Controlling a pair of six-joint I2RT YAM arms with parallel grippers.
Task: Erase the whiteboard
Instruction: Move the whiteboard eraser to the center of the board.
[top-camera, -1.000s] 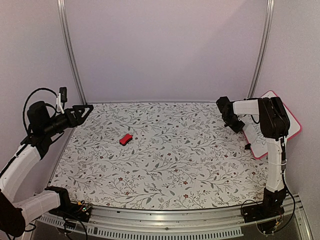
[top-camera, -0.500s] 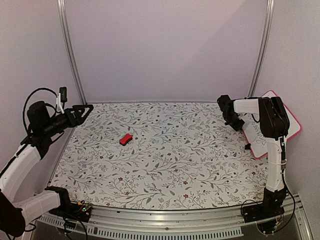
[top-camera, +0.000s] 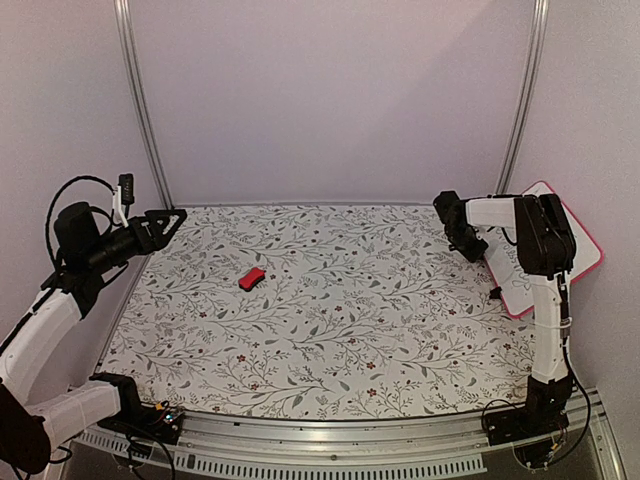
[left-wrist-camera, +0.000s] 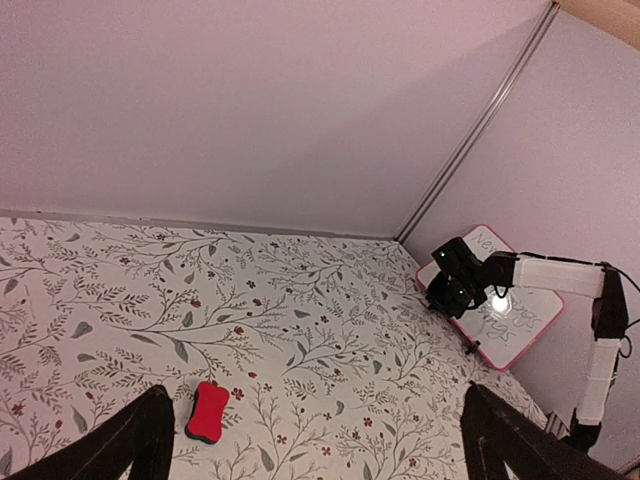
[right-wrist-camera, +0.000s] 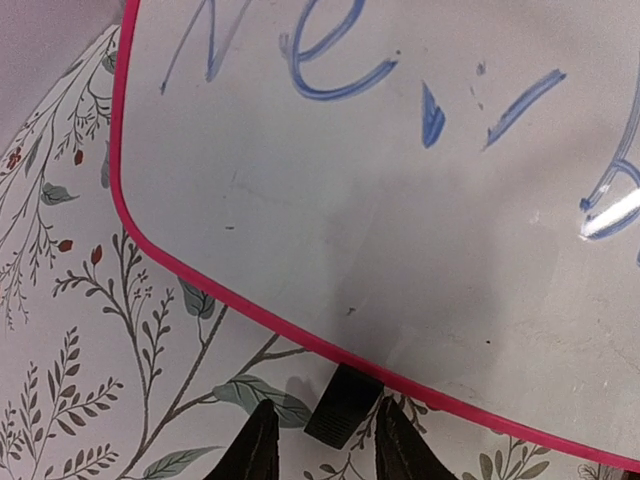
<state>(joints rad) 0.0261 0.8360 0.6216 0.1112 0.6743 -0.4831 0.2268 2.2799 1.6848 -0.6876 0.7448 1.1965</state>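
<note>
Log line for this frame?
right: jaws astride clip foot, not clamped | left: jaws open | board: writing intact | eraser: untouched

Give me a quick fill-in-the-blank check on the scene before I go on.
The eraser lying on the table is ___. The writing on the whiteboard is ___. The hand nearest the whiteboard is the robot's ___.
Missing words: red, blue, right.
</note>
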